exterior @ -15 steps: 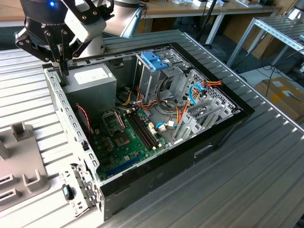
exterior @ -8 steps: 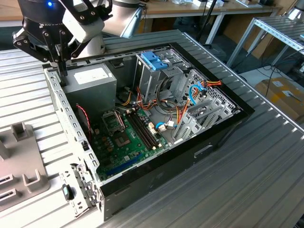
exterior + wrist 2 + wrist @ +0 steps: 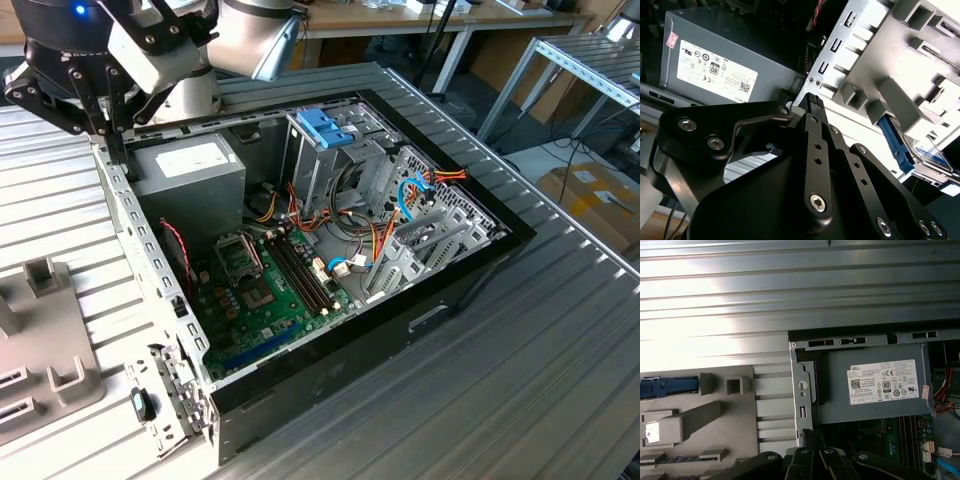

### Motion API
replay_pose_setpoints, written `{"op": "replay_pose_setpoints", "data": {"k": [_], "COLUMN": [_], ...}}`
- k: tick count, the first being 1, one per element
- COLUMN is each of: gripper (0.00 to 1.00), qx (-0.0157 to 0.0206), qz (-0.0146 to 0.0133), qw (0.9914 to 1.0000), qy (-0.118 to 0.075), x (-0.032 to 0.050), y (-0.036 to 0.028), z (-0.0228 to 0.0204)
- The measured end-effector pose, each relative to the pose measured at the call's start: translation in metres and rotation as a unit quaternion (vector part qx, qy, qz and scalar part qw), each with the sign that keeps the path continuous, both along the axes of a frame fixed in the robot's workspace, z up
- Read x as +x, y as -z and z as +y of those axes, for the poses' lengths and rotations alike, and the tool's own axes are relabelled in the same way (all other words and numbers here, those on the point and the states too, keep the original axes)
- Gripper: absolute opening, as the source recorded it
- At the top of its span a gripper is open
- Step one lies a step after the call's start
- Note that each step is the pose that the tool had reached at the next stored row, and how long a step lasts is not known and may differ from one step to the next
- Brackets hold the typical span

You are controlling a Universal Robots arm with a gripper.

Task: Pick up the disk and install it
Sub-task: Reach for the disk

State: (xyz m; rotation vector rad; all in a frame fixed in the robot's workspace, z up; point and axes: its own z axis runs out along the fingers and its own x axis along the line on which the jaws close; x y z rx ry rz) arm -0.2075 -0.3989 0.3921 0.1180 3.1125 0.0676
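Note:
My black gripper (image 3: 110,132) hangs over the back left corner of the open computer case (image 3: 470,265), just above its rim beside the power supply. Its fingers are shut together with nothing between them, as the second wrist view (image 3: 812,100) and the first wrist view (image 3: 812,434) show. The disk (image 3: 930,155) lies in the grey fixture (image 3: 900,60) outside the case, a flat piece with a blue band next to a blue plastic rail (image 3: 890,135). The gripper is apart from it. The same blue rail (image 3: 667,386) also appears in the first wrist view.
Inside the case are a grey power-supply box (image 3: 190,165) with a white sticker, a metal cage with a blue top (image 3: 325,125), the green board (image 3: 265,300) and loose cables (image 3: 400,200). The ribbed metal table (image 3: 540,360) spreads around. The grey fixture (image 3: 40,340) sits at the exterior view's left.

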Motion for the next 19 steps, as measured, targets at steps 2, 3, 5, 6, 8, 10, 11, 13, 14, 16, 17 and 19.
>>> {"op": "replay_pose_setpoints", "data": {"k": [2,3,5,6,8,10,11,13,14,16,17,19], "gripper": [0.11,0.11,0.11,0.11,0.11,0.11,0.11,0.11,0.11,0.11,0.11,0.11], "qx": [0.0,0.0,0.0,0.0,0.0001,0.0,0.0,0.0,0.0,0.0,0.0,0.0], "qz": [0.0,0.0,0.0,0.0,-0.0001,0.0,0.0,0.0,0.0,0.0,0.0,0.0], "qw": [1.0,1.0,1.0,1.0,1.0,1.0,1.0,1.0,1.0,1.0,1.0,1.0], "qy": [0.0,0.0,0.0,0.0,0.0,0.0,0.0,0.0,0.0,0.0,0.0,0.0], "x": [-0.0051,-0.0077,-0.0099,-0.012,-0.0129,-0.0139,-0.0141,-0.0145,-0.0145,-0.0148,-0.0149,-0.0155], "y": [0.0002,0.0002,0.0003,0.0003,0.0003,0.0003,0.0003,0.0003,0.0003,0.0003,0.0003,0.0003], "z": [0.0,0.0,0.0,0.0,0.0,0.0,0.0,0.0,0.0,0.0,0.0,0.0]}}
